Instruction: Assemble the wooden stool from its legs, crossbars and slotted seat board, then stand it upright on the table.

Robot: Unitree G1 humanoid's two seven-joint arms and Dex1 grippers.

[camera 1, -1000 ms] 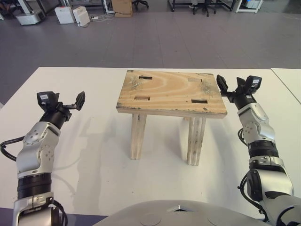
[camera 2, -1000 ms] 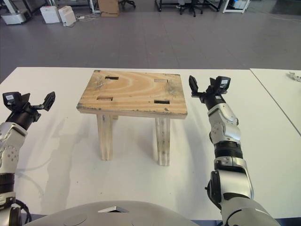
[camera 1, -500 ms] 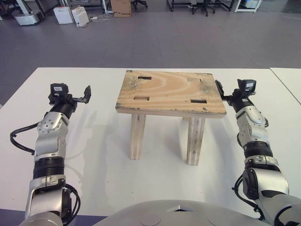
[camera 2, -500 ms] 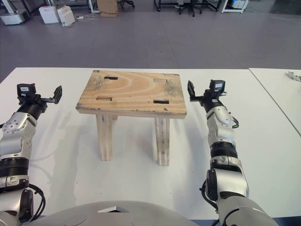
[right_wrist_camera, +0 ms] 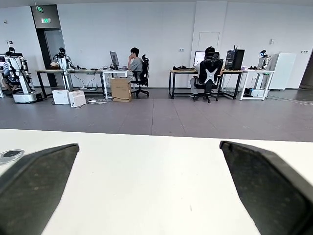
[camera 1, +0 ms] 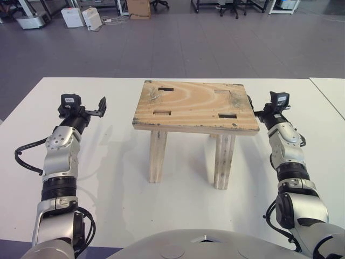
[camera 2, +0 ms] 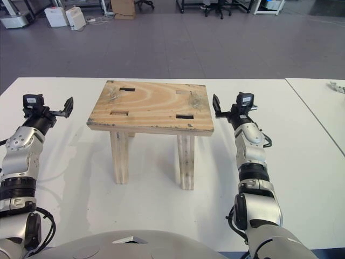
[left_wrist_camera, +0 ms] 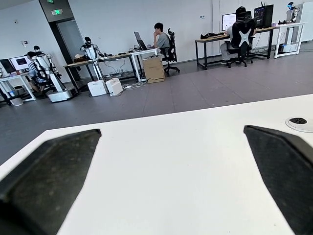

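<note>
**Assembled stool stands upright as both grippers hang open at its sides**

On the white table [camera 1: 124, 183], the wooden stool [camera 1: 194, 124] stands upright on its legs, roughly centred between the robot's two arms. The two front legs [camera 1: 158, 156] reach straight down to the tabletop, and part of a rear leg shows behind the right-hand one. The seat board [camera 1: 188, 102] lies flat and level on top. Four rectangular slots [camera 1: 166, 88] are cut into it, one near each corner. Two of them look dark and two look pale.

The left gripper [camera 1: 86, 110] hovers low over the table, level with the seat and well apart from the stool's left edge. In the left wrist view its two fingers [left_wrist_camera: 49, 169] are spread wide, with bare tabletop between them.

The right gripper [camera 2: 230, 110] sits just beside the right edge of the seat board. The right eye view shows a narrow gap between its inner finger and the wood, so the two do not touch. In the right wrist view its fingers [right_wrist_camera: 266, 186] are also wide apart over bare table.

The corner of a second table [camera 1: 331, 91] shows at the far right. Beyond the table's far edge is an open grey floor [camera 1: 215, 48]. At its far side are a cardboard box [camera 1: 139, 7] and two white units [camera 1: 92, 18]. Desks [right_wrist_camera: 93, 72] and office chairs [right_wrist_camera: 210, 78] line the back wall.
</note>
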